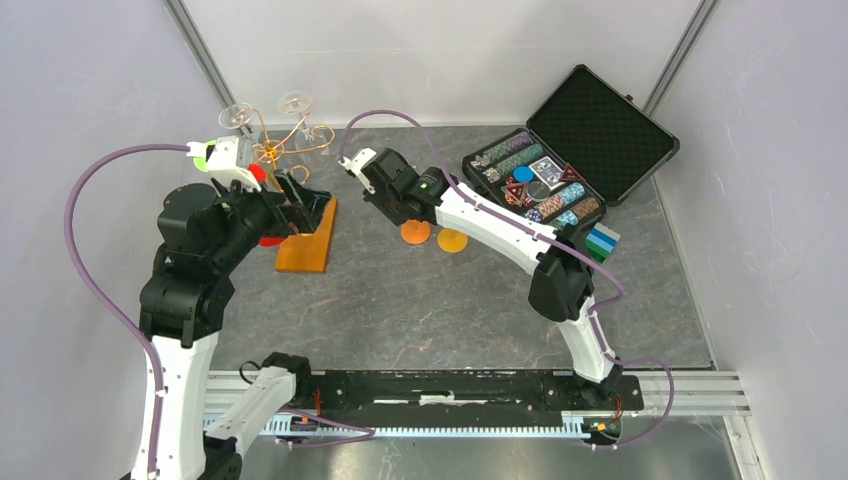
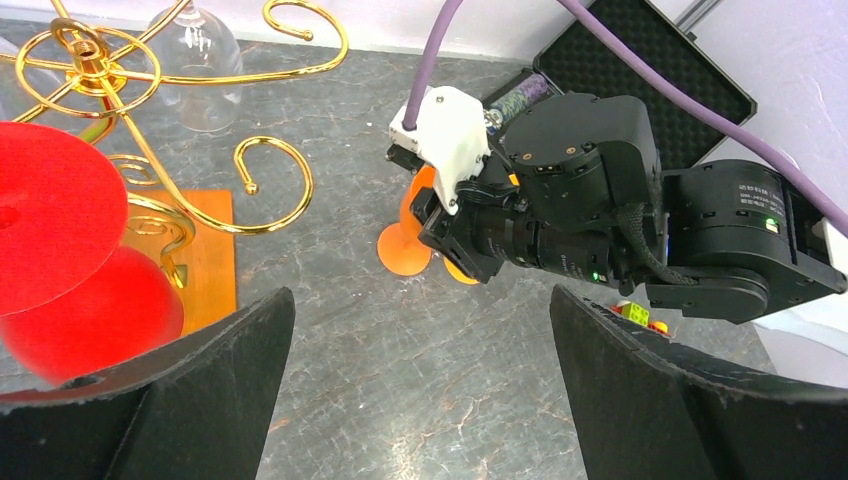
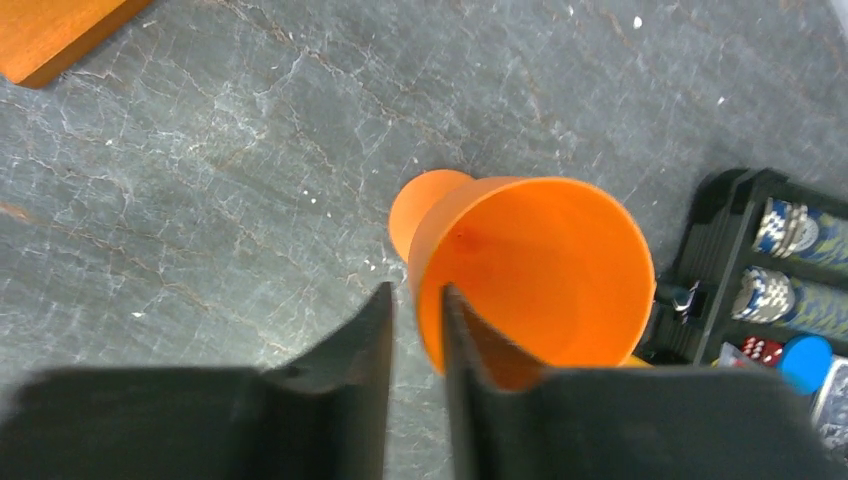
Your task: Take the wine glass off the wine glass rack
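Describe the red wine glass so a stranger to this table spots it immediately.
Find the gold wire rack on an orange-brown wooden base at the table's far left. The opaque red wine glass hangs on its side nearest the left claw. The rack's other glasses are clear or green, and the opaque orange glass sits off the rack in the right claw.

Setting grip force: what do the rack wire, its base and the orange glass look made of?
Rack wire: thin metal with a polished gold finish, judging by the bright glints along the curls. Base: looks like wood, smooth orange-brown, with a flat block shape. Orange glass: probably plastic; it is opaque and fairly matte, with no glassy reflections.
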Controlling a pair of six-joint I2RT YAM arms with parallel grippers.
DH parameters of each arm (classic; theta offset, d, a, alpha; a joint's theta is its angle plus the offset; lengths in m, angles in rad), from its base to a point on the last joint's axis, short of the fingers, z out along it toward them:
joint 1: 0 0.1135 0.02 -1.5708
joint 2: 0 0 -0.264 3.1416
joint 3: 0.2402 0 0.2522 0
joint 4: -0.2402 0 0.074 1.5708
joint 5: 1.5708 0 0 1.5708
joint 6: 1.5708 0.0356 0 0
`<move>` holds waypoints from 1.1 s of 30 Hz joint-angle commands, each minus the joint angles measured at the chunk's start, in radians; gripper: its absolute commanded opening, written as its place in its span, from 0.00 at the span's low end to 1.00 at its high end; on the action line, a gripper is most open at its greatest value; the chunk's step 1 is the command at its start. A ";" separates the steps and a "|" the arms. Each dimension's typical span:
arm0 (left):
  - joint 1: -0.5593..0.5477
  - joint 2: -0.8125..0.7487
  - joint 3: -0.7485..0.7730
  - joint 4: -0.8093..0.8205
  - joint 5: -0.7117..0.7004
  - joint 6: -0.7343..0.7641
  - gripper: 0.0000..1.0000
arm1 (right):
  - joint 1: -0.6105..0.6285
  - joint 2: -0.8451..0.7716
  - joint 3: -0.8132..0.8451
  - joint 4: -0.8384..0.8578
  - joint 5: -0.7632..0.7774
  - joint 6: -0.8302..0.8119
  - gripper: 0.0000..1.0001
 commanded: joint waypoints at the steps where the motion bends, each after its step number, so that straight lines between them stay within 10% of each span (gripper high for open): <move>1: 0.005 0.006 0.040 0.010 -0.042 0.014 1.00 | 0.004 -0.053 -0.009 0.076 -0.017 -0.007 0.41; 12: 0.005 0.007 0.095 -0.014 -0.234 -0.064 1.00 | 0.001 -0.249 -0.064 0.144 -0.052 0.053 0.69; 33: 0.108 0.157 0.219 -0.109 -0.612 -0.102 0.97 | -0.066 -0.823 -0.735 0.440 0.003 0.201 0.67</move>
